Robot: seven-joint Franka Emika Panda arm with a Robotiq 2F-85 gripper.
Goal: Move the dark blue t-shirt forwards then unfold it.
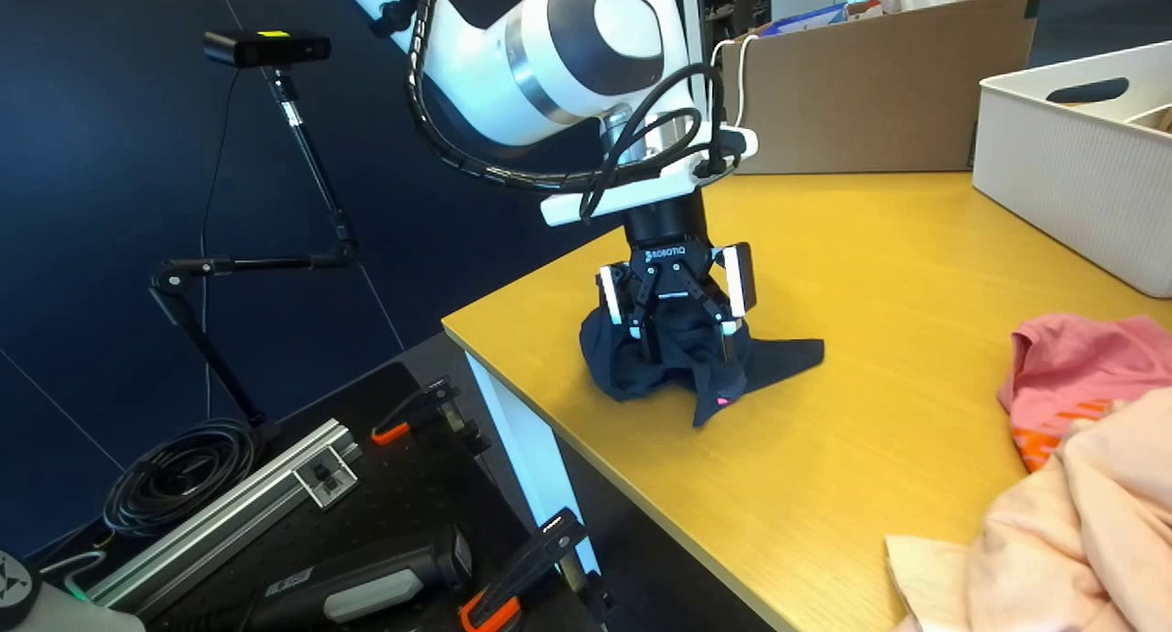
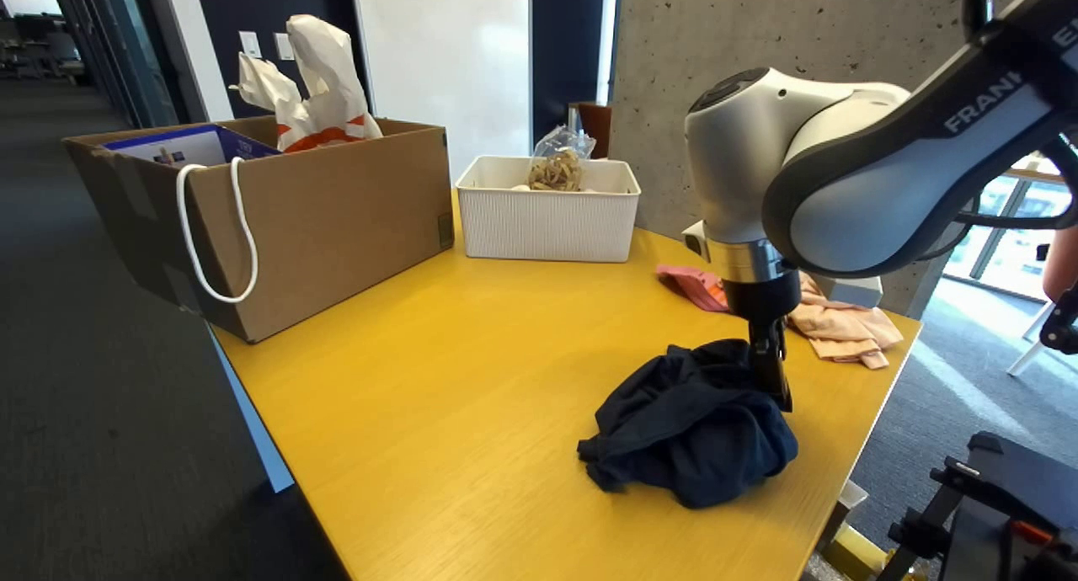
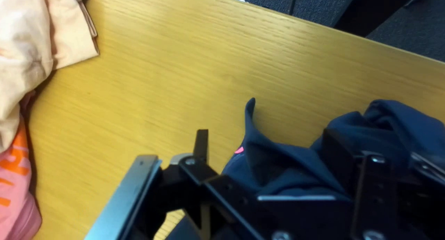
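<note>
Table (image 2: 472,387): yellow | t-shirt (image 2: 695,434): crumpled on it (jaws spread wide) | wall (image 2: 800,29): concrete

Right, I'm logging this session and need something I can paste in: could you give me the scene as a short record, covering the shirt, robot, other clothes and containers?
Task item: dark blue t-shirt, bunched up on the yellow table
Robot: gripper open, pointing down at the t-shirt; contact unclear
Other clothes: pink garment with orange print, peach garment, close together
Containers: cardboard box, white bin
Progress: not yet unfolded
</note>
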